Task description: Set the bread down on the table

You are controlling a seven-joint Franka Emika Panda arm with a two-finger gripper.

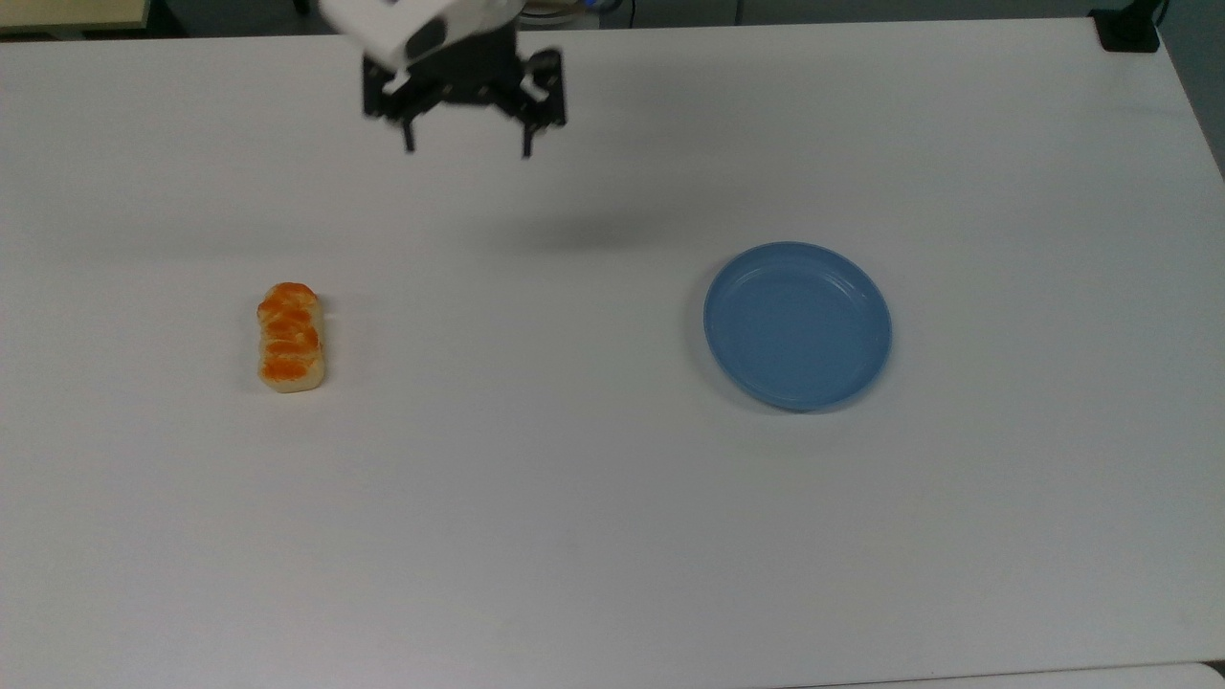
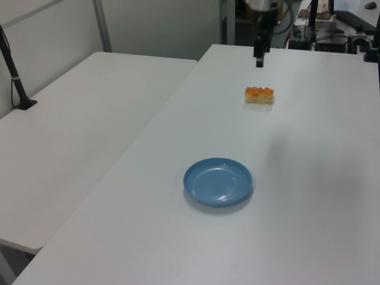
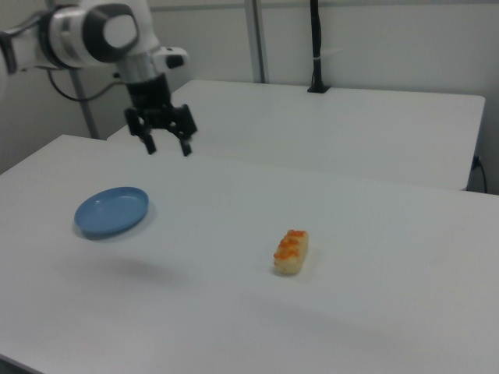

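The bread (image 1: pixel 289 338) lies flat on the white table (image 1: pixel 593 536), glazed orange top facing up, with nothing touching it. In the top view it sits toward the top view's left, its long axis running up and down the picture. In the left view the bread (image 2: pixel 259 95) lies far back on the table (image 2: pixel 309 225), and in the right view the bread (image 3: pixel 291 251) rests near the middle of the table (image 3: pixel 195 327).

The tool (image 1: pixel 466 148) hangs in the air, well apart from the bread, near the far edge of the table in the top view. Its 2 dark fingers (image 1: pixel 527 144) point downward and stand wide apart, with nothing between them. In the right view the tool (image 3: pixel 168 148) hovers above the table beside the blue plate (image 3: pixel 111 211), its fingers (image 3: pixel 185 146) spread and holding nothing. In the left view the tool (image 2: pixel 259 59) shows as a dark shape raised above the back of the table.

The blue plate (image 1: pixel 797 325) sits toward the top view's right, well apart from the bread, with no food on it. In the left view the blue plate (image 2: pixel 218 181) lies nearer the camera than the bread. A second white table (image 2: pixel 77 130) stands beside the first in the left view.
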